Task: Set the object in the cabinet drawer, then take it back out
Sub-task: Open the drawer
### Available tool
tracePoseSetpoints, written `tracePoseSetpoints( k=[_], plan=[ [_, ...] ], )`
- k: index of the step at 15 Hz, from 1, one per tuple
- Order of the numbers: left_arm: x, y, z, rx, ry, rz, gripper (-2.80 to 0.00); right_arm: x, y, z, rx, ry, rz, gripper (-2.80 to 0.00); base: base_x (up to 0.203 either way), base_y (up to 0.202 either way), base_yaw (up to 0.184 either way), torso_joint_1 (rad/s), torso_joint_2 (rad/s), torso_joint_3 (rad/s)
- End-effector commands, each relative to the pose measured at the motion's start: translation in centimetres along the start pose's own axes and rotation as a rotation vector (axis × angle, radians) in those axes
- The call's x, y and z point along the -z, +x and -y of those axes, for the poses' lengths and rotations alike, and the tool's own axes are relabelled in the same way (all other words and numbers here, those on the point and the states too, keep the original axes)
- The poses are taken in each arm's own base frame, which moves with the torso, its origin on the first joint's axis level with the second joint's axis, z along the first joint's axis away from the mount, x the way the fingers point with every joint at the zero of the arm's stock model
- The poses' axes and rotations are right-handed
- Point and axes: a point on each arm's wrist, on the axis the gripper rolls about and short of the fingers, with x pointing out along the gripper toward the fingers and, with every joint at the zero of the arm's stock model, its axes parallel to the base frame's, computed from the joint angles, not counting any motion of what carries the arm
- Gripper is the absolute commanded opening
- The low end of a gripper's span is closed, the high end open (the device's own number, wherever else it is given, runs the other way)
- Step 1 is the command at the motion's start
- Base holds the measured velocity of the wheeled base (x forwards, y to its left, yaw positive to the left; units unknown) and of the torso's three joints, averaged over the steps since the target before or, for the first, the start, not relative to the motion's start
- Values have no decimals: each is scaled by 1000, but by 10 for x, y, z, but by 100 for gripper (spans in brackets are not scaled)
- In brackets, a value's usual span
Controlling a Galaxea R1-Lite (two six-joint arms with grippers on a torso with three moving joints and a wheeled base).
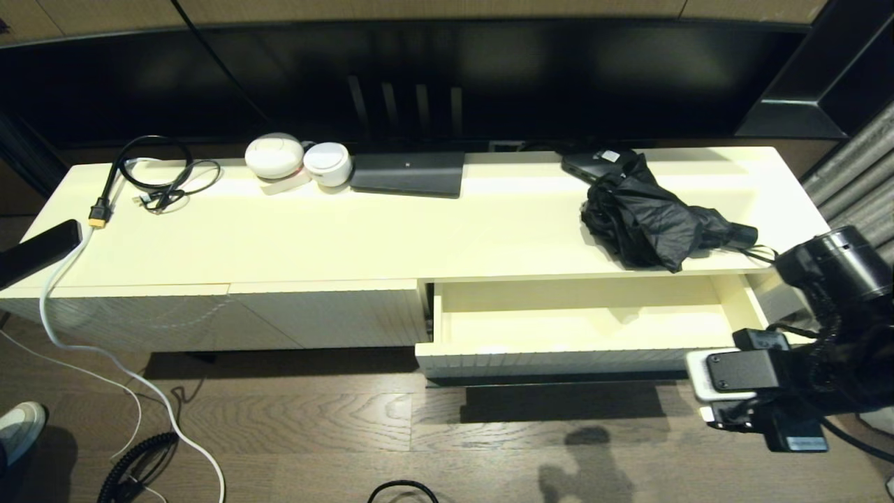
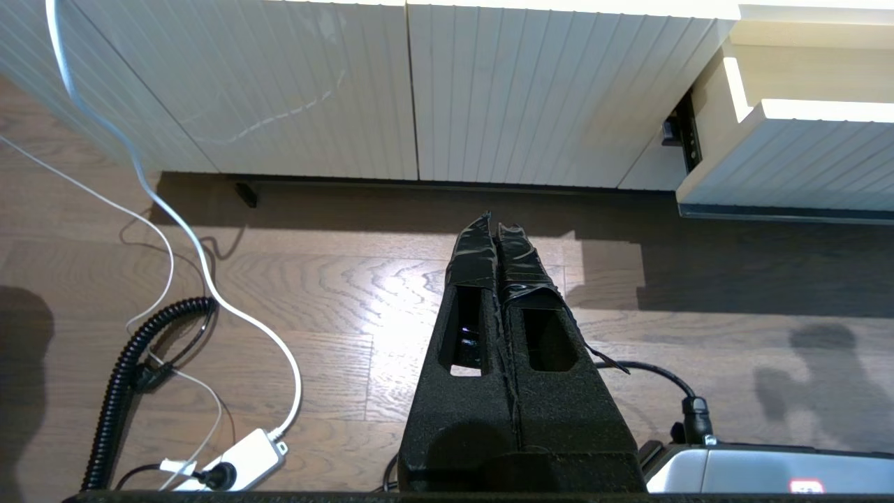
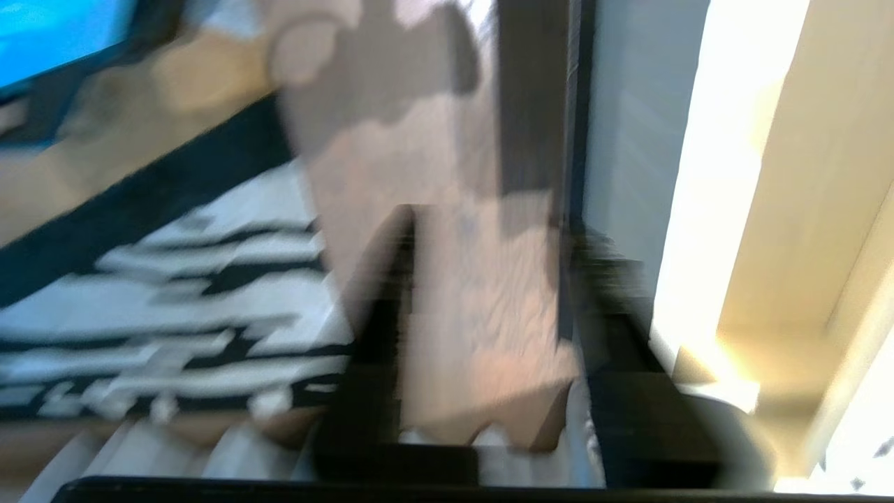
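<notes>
Black bunchy-fabric folding umbrella [image 1: 646, 216] lies on the cabinet top just behind the pulled-out cream ribbed drawer [image 1: 559, 360], which holds nothing: opening done, placing and retrieval remain. Right end effector [image 3: 489, 307] gapes empty beside the drawer; left end effector [image 2: 494, 230] pinched closed.

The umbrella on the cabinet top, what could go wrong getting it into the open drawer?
The umbrella lies at the cabinet's front edge, its handle and thin wrist loop at the rim, so a nudge might tip it past the drawer onto the floor. Its loose fabric could slip in the right claw, which is open beside the drawer. The loop may snag.
</notes>
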Motion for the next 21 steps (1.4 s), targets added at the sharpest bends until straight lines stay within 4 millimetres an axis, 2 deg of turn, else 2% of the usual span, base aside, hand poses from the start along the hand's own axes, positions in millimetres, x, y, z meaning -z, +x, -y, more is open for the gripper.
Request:
tracePoseSetpoints(
  k=[1, 3, 6, 13, 16, 18, 21],
  plan=[
    [0, 0, 0, -1, 0, 1, -280, 4, -56, -14, 43, -1, 6, -280, 0, 0, 0, 0, 0, 0],
    [0, 0, 0, -1, 0, 1, -280, 2, -66, -10, 74, 3, 3, -280, 0, 0, 0, 0, 0, 0],
    [0, 0, 0, -1, 0, 1, -280, -5, -57, 10, 60, 31, 4, -280, 0, 0, 0, 0, 0, 0],
    [0, 0, 0, -1, 0, 1, -280, -43, 20, 74, -13, -5, 9, -280, 0, 0, 0, 0, 0, 0],
    [0, 0, 0, -1, 0, 1, -280, -58, 56, 93, -45, -20, 6, -280, 0, 0, 0, 0, 0, 0],
    [0, 0, 0, -1, 0, 1, -280, -64, 70, 103, -52, -24, 4, -280, 0, 0, 0, 0, 0, 0],
    [0, 0, 0, -1, 0, 1, -280, -67, 77, 118, -68, -20, -33, -280, 0, 0, 0, 0, 0, 0]
  ],
)
